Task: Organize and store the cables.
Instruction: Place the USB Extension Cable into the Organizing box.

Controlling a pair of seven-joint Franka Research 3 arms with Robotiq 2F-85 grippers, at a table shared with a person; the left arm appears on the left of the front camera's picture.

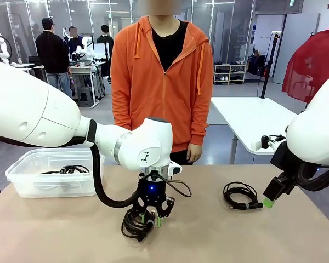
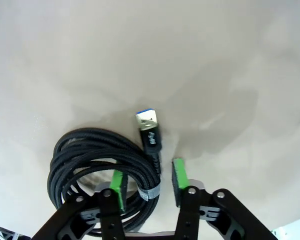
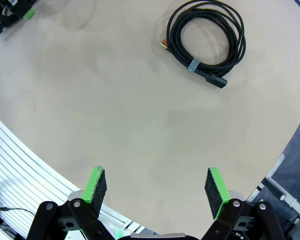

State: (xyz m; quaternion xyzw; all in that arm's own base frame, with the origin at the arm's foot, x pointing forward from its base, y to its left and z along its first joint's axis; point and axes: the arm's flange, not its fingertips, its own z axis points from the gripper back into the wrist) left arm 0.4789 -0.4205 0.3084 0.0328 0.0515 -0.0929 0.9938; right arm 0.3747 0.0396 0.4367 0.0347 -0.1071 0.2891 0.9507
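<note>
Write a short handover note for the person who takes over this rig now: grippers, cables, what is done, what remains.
Left gripper: closing around one side of a coiled cable, not yet gripping it, at the front middle of the table; the coil appears to lie on the surface.
Right gripper: open, holding nothing, above the table's right side, near the second coil.
Done: one stored cable lies in the clear bin at the left.
Left to do: probably grip the first coil and carry it to the bin, then the second coil.
</note>
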